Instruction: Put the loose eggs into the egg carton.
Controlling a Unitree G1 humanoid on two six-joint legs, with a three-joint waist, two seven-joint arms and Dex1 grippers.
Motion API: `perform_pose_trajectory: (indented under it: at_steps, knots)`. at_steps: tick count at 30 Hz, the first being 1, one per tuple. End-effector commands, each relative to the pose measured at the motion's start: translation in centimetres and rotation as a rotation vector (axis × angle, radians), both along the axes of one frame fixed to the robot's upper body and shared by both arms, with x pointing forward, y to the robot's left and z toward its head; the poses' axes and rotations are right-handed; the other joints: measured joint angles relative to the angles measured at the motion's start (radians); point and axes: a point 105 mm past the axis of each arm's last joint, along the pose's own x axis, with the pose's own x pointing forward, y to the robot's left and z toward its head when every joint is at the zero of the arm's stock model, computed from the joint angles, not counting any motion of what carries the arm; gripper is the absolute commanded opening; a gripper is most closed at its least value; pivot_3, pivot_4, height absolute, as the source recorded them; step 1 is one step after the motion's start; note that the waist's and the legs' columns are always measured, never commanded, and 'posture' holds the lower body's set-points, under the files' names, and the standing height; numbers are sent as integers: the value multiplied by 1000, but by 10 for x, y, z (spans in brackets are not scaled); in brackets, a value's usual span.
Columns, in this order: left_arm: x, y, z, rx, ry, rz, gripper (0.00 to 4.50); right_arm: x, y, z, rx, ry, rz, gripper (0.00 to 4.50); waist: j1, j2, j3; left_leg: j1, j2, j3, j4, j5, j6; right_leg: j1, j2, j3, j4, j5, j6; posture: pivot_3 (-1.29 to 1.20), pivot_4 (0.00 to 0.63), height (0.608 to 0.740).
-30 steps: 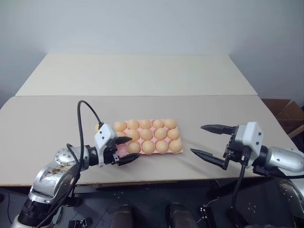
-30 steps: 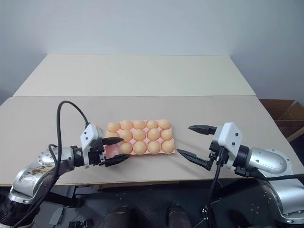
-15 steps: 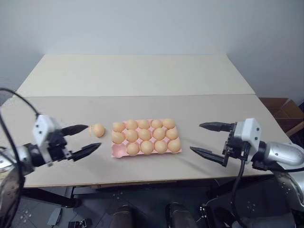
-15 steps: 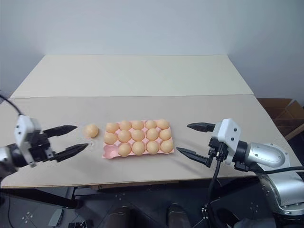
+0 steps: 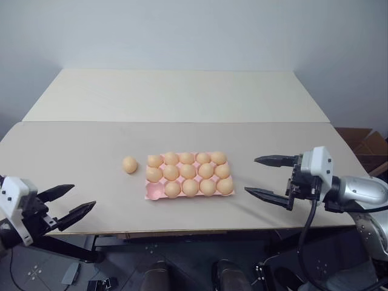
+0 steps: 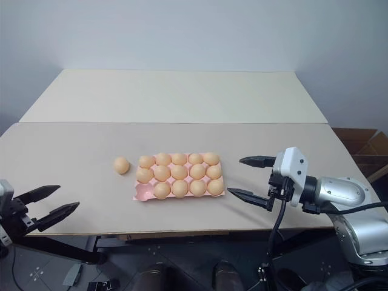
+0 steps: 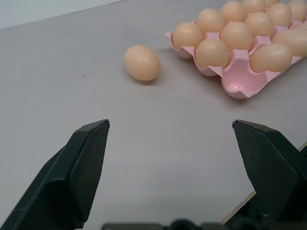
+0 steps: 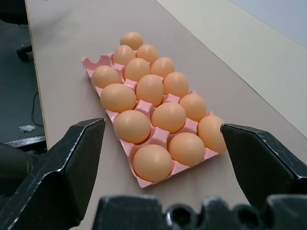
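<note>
- Head views: one loose egg (image 5: pixel 129 164) lies on the table (image 5: pixel 73 151), just beside the carton (image 5: pixel 153 192), whose near-left corner cup is empty.
- Left wrist view: left gripper (image 7: pixel 177 163) gapes wide, empty; the egg looks light, smooth, breakable, so pinch its middle softly.
- Right wrist view: right gripper (image 8: pixel 163 165) is spread too, holding nothing.

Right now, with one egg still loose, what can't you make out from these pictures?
- Egg carton: right wrist view, near-row eggs hide the far cups; empty corner cup barely shows.
- Loose egg: head views, underside hidden by the egg itself; can't tell whether it sits steady.
- Left tool: head views, arm cut off by the left edge.
- Right tool: left eye view, arm cut off by the right edge.
</note>
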Motion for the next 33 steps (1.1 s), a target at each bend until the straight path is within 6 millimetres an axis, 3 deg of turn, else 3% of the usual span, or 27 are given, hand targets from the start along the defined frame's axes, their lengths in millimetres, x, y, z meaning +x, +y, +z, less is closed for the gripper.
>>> perform_pose_trajectory:
  at_steps: [1,8,14,21,24,30,33]
  knots:
    - [7,-5,7,2,-22,-2,4469,-2,-2,9,-5,-33,-6,4500,-1,0,0,0,0,0,0,0,0,0,0,0,0,0,0,0,150,740]
    - [60,-29,4,-56,-35,133,4469,-2,-1,10,-1,-38,-20,4500,2,-1,-1,-1,0,-1,1,0,0,1,0,0,0,4,7,0,150,740]
    - [116,-44,-12,-59,37,307,4469,-1,1,11,10,-54,-39,4500,0,-1,-1,-1,-1,-2,1,0,0,1,1,0,0,6,8,0,150,740]
    - [150,-59,-33,-66,158,361,4469,-1,3,13,15,-70,-47,4500,-6,-1,0,-2,-2,-3,1,0,0,1,2,0,0,6,8,0,150,740]
    - [154,-62,-39,-70,180,357,3849,-3,3,14,17,-77,-46,4500,-7,-1,0,-2,-2,-3,1,0,0,1,1,0,-1,6,8,0,150,740]
    - [155,-65,-40,-74,180,327,1990,-4,5,16,27,-85,-45,4500,-5,-1,-1,-2,-2,-3,1,0,0,1,1,0,0,6,8,0,150,740]
    - [150,-63,-34,-42,146,307,1912,-4,5,16,31,-87,-49,4500,-5,-1,-1,-2,-2,-3,2,0,0,1,1,0,0,6,8,0,150,740]
